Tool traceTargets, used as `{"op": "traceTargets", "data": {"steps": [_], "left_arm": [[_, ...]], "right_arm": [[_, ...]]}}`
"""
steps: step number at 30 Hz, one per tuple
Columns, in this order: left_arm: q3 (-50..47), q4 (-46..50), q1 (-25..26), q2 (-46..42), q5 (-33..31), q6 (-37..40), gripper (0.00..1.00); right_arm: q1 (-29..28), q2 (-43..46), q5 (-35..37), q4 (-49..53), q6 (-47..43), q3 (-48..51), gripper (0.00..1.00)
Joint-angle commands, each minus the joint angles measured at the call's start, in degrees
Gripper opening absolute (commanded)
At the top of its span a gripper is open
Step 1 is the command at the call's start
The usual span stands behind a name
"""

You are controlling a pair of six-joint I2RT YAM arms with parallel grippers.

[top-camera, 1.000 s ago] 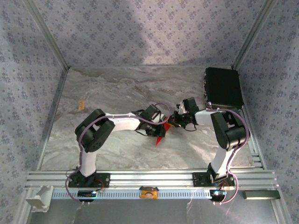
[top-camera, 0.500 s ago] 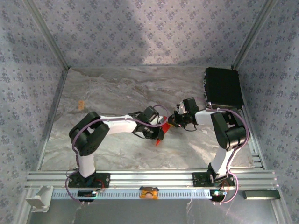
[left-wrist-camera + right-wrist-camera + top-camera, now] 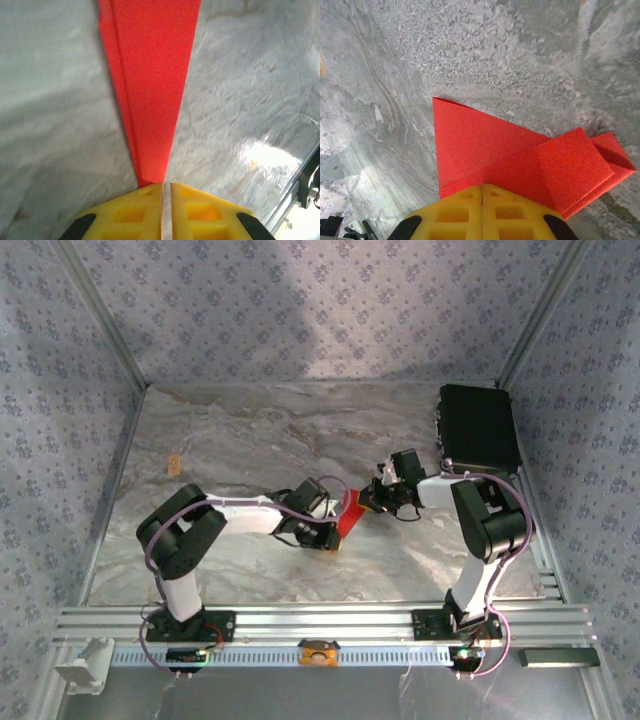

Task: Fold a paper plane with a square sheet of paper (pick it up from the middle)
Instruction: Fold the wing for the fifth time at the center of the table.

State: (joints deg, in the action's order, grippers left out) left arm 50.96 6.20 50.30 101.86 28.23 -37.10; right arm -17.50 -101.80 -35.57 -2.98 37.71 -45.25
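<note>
The square sheet of paper [image 3: 347, 512] is bright red and folded into a tapering wedge, lying mid-table between the two arms. In the left wrist view the paper [image 3: 150, 90] narrows to a tip that ends at my left gripper [image 3: 166, 187]. Its yellow fingers [image 3: 125, 212] stand nearly together on that tip, with a thin slit between them. My right gripper [image 3: 482, 192] is shut, its fingertips set down on the wide layered end of the paper [image 3: 485, 145]. From above, the left gripper [image 3: 332, 532] and right gripper [image 3: 368, 502] sit at opposite ends of the paper.
A black case [image 3: 478, 427] lies at the back right of the marble table [image 3: 250, 430]. A small tan piece [image 3: 173, 463] sits near the left wall. An aluminium rail [image 3: 320, 620] runs along the near edge, and patterned walls enclose the other sides.
The left gripper has slid toward the near left. The paper's narrow point, which pointed toward the near edge, now sits under that gripper. The right gripper has stayed put.
</note>
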Motion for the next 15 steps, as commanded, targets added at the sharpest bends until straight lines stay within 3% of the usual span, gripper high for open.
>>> {"op": "traceTargets", "data": {"steps": [1, 4, 11, 15], "left_arm": [[-3.4, 5.1, 0.6, -3.1, 1.6, -0.1, 0.12], [-4.9, 5.0, 0.5, -6.1, 1.5, 0.2, 0.11], [-6.7, 0.3, -2.3, -12.8, -6.3, -3.5, 0.08], [-7.1, -2.8, -5.4, -13.7, -9.3, -7.6, 0.07]], "right_arm": [[0.3, -2.5, 4.4, 3.5, -0.4, 0.9, 0.08], [0.3, -2.4, 3.6, 2.9, -0.6, 0.9, 0.08], [-0.9, 0.6, -1.1, 0.0, -1.2, -0.2, 0.14], [-1.5, 6.0, 1.6, 5.2, -4.0, -1.7, 0.18]]}}
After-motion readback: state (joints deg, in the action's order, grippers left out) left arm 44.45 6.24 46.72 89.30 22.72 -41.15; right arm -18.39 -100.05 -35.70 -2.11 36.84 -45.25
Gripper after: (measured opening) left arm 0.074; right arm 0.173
